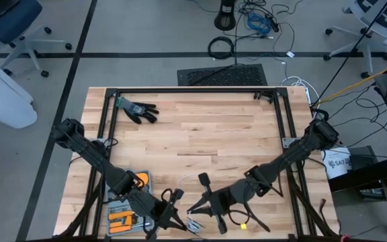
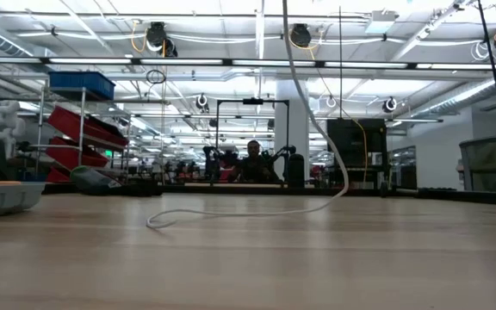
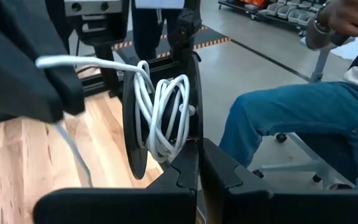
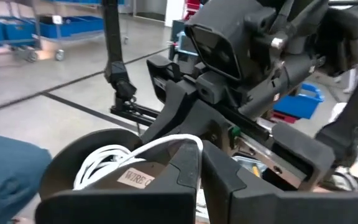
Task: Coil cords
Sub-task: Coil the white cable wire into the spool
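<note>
Left gripper [image 3: 199, 163]: fingers pinched together on the edge of a round black plastic spool [image 3: 143, 124], holding it up off the table at the near edge, disc on edge. Thin white cord [image 3: 163, 115] is wound on it in loose, uneven loops, smooth and glossy; one strand leaves the spool and runs across to the right arm's dark housing.

Right gripper [image 4: 201, 165]: jaws closed on the white cord coming off the same spool [image 4: 98, 163]. A cardboard-coloured centre label shows printed text starting "WIRE". White cord [image 4: 135, 154] loops over the flange right at the fingertips.

High view: both grippers meet near-centre at the table's near edge, left gripper [image 1: 173, 216] just left of right gripper [image 1: 195, 212], bits of white cord [image 1: 188, 179] around them.

Low view: the free white cord [image 2: 317, 129] drops from above and trails across the table in a shallow curve, ending in a small loop to the left.

Light wood-plank table [image 1: 200, 134], black metal frame around it. A grey tray [image 1: 125, 214] holding orange-and-black items sits near-left under the left arm. A black glove [image 1: 138, 109] lies far-left, well apart from the spool.

A seated person in blue jeans [image 3: 303, 124] is just beyond the near edge.
</note>
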